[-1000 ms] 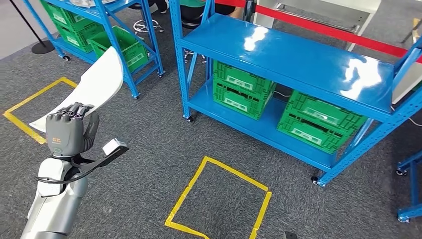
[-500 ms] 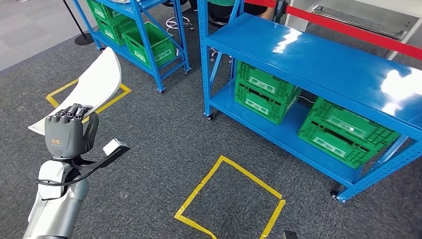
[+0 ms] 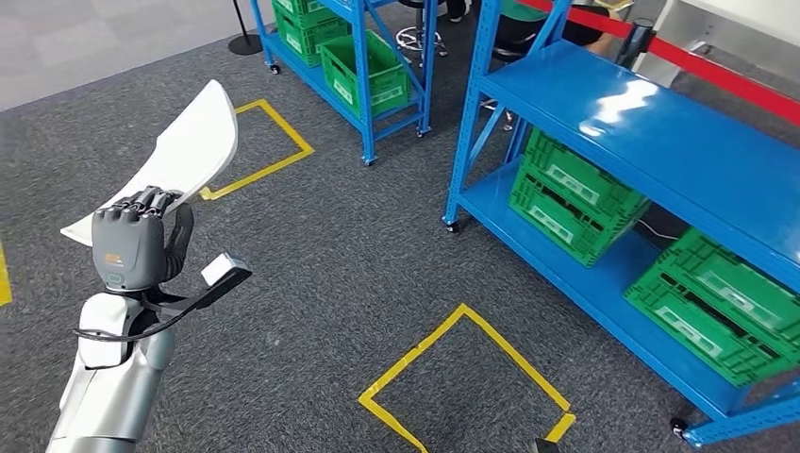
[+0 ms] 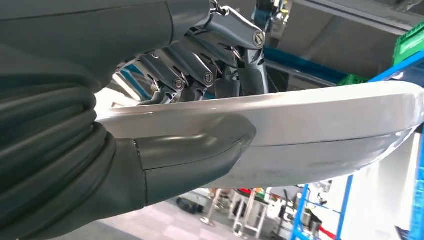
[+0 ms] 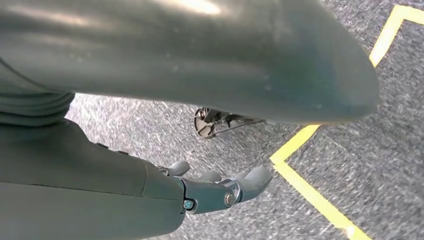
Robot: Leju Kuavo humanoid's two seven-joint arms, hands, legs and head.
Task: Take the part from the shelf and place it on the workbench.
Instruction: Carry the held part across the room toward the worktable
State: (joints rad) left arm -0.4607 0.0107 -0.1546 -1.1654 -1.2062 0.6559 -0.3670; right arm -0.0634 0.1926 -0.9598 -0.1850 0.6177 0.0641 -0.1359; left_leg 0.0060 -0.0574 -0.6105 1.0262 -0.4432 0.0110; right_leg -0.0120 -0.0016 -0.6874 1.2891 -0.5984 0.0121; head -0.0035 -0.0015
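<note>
white and smooth, the curved part (image 3: 175,156) is held up off the floor in the left hand (image 3: 135,245), out to the left of the scene over grey carpet (image 3: 311,255). in the left wrist view the thumb (image 4: 197,145) lies pressed along one face of the part (image 4: 320,117) and the darker fingers (image 4: 200,65) wrap over its opposite edge, so the grip is closed on it. the part's far tip rises toward a yellow tape outline (image 3: 264,142) on the floor.

the right hand (image 5: 220,192) hangs over the carpet beside a yellow tape line (image 5: 310,195); its fingers lie fairly straight and apart, holding nothing.

two blue shelf racks show: a small one (image 3: 363,57) at the top, and a large one (image 3: 660,151) on the right, its bare top shelf glossy and its front edge running diagonally. between them and the arm lies a broad stretch of carpet, marked by a second yellow tape square (image 3: 462,377).

green crates: four on the large rack's lower shelf (image 3: 575,193), at least two in the small rack (image 3: 363,71). a red barrier strip (image 3: 726,80) runs behind the large rack.
</note>
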